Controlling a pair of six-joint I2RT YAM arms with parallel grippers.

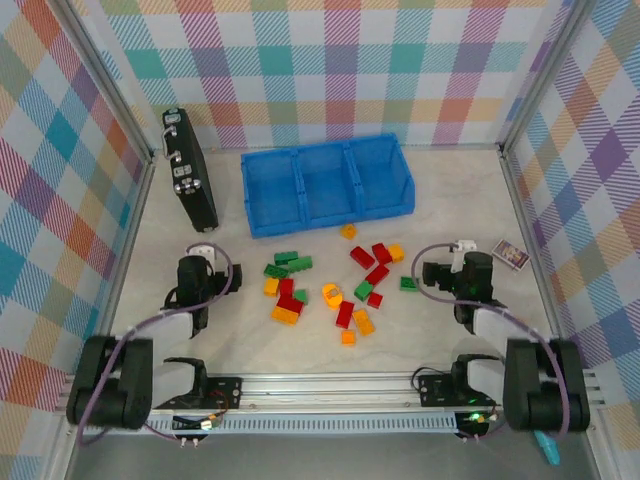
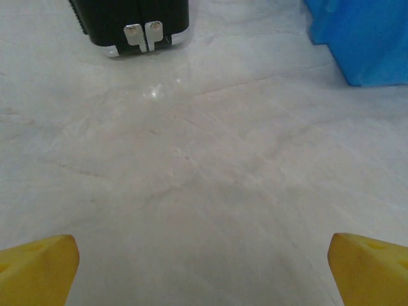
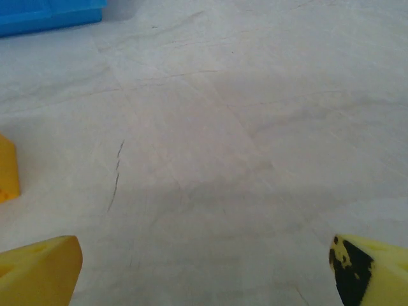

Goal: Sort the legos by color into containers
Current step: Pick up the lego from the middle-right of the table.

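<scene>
Black device (image 2: 131,25) cropped by top edge, containers (image 2: 363,38) cropped at corner, orange-yellow lego (image 3: 6,169) cut by left edge, small right-side object (image 1: 511,255) unidentifiable.

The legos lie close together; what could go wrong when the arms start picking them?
The legos touch in mixed colours, so the wide-open fingers might catch or push a neighbour of another colour.
The containers share thin dividing walls; a brick released near one could land in the wrong compartment.

You have a pale, marbled tabletop (image 1: 470,200) boxed in on three sides by pastel plaid walls (image 1: 330,70). A silver metal rail (image 1: 330,385) runs along your near edge.
</scene>
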